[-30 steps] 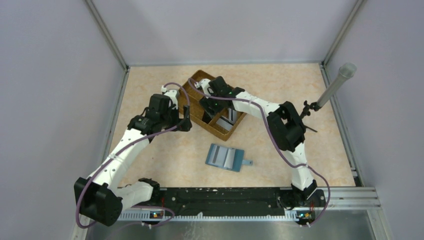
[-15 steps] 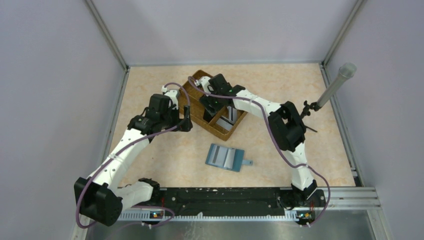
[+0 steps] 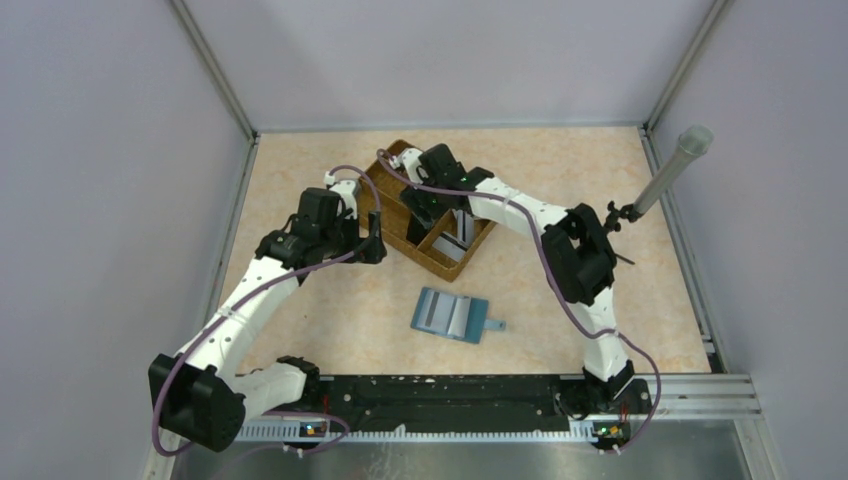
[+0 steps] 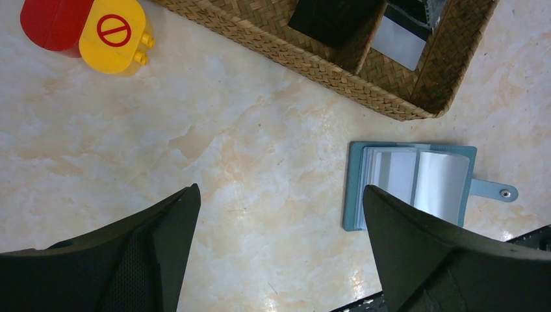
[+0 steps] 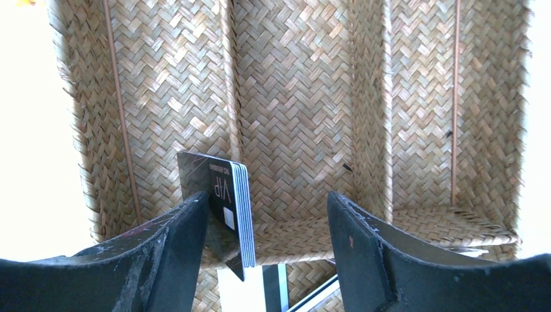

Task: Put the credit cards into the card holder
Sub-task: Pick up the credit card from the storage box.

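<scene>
Card stack [image 5: 229,203] btwn R gripper [image 5: 266,211] jaws, against one finger [image 5: 162,257].

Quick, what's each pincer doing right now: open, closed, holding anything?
Left pincer: open, holding nothing.
Right pincer: open in the woven tray, card stack standing between its jaws, not gripped.

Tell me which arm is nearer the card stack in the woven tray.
Right. The right arm's jaws straddle the card stack inside the woven tray; the left arm hovers over the table beside the tray.

woven tray [image 4: 312,65], red piece [image 4: 49,23], yellow piece [image 4: 115,32]
</scene>
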Motion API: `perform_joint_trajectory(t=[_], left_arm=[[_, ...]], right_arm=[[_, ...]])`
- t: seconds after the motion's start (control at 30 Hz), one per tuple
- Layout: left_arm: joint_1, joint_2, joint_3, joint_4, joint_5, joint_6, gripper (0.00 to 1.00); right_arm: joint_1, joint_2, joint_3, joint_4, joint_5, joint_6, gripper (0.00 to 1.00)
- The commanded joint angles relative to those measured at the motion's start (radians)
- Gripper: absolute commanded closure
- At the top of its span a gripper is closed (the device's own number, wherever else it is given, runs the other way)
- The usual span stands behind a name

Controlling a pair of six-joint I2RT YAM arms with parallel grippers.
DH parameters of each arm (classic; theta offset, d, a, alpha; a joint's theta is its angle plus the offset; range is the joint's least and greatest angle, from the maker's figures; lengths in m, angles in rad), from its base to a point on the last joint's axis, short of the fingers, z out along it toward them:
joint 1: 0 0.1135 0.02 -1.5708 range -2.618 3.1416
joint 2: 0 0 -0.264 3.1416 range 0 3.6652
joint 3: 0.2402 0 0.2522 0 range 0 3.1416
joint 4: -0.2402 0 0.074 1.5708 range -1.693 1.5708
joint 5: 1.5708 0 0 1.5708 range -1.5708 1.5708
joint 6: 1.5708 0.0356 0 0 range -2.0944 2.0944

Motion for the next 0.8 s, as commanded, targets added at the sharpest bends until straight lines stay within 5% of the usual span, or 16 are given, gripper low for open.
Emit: perform_joint_trajectory(t=[0.0,0.37,0.5,0.77], left_arm=[[0.004,0.01,0.026,0.023,0.015,-0.011,0.01],[0.005,0.008,0.026,0.022,0.011,-0.011,0.01],[0.005,-0.01,0.025,0.025,-0.002,-0.01,0.01],[0.005,-0.028,0.02,0.034,0.038,0.014,0.01]], right_arm=[[-0.006,-0.08,0.065,0.014,0.023,-0.023,0.36],[-0.006,-0.113,0.053,0.026,-0.057,0.009,0.91],[-0.005,-0.175,0.024,0.052,-0.14,0.066,1.0],[-0.007,-0.451,-0.178,0.133,-0.204,0.314,1.0]])
